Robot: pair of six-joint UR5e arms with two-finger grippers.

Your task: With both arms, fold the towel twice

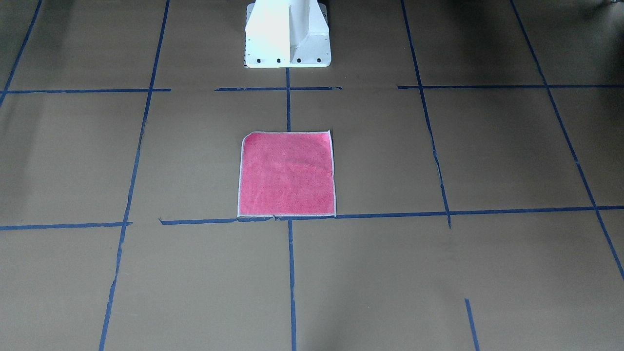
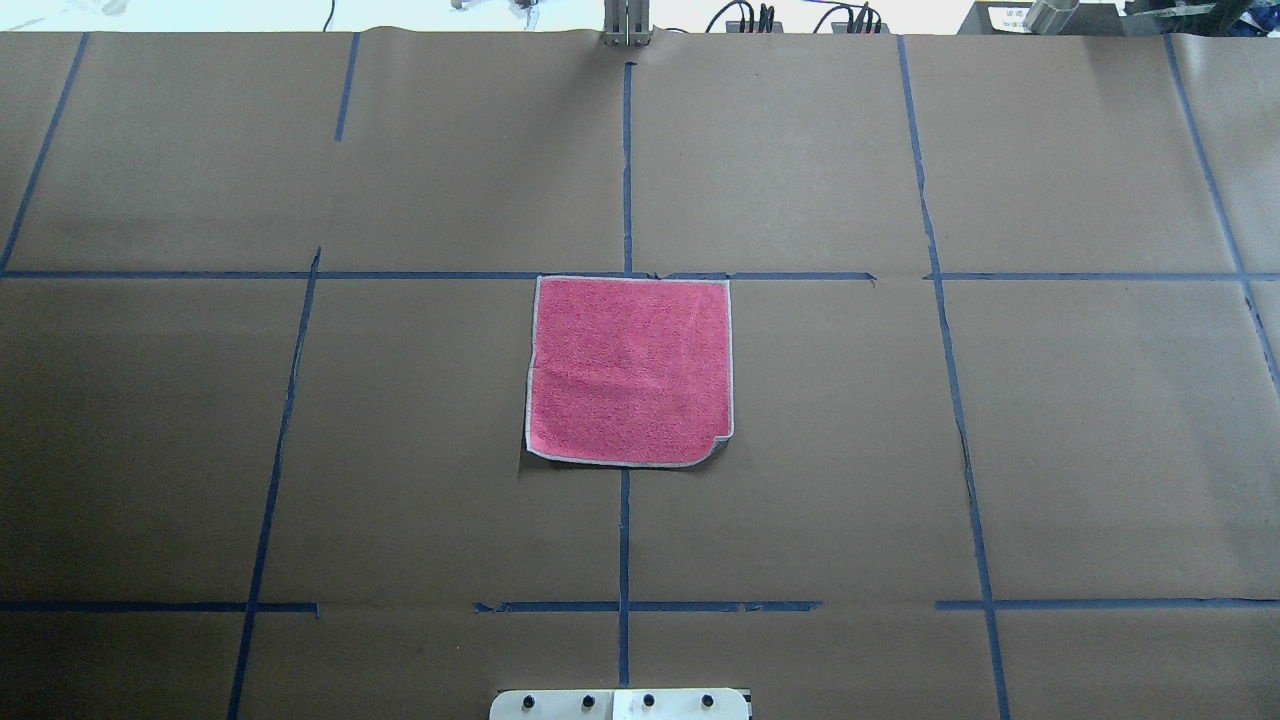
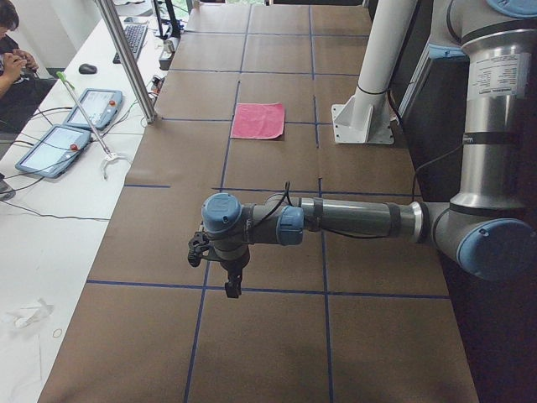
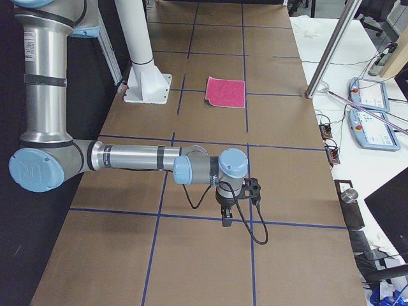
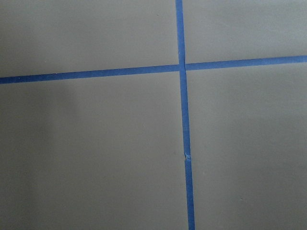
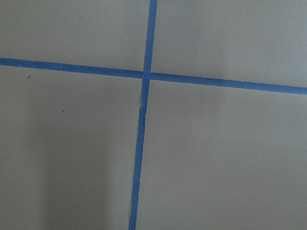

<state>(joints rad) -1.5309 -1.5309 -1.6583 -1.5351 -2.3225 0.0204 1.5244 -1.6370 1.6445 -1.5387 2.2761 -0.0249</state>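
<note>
The towel (image 2: 630,370) lies flat and unfolded, pink-red face up, at the table's middle; one near corner is slightly turned. It also shows in the front-facing view (image 1: 286,173), the left view (image 3: 258,120) and the right view (image 4: 226,92). My left gripper (image 3: 233,288) hangs over the table far from the towel, seen only in the left view; I cannot tell if it is open or shut. My right gripper (image 4: 225,218) hangs likewise at the other end, seen only in the right view; I cannot tell its state. Both wrist views show only brown paper and blue tape.
The table (image 2: 900,450) is covered in brown paper with a blue tape grid. The white base pedestal (image 1: 287,34) stands behind the towel. A metal post (image 3: 126,59), tablets (image 3: 54,149) and an operator (image 3: 13,50) are beside the table in the left view.
</note>
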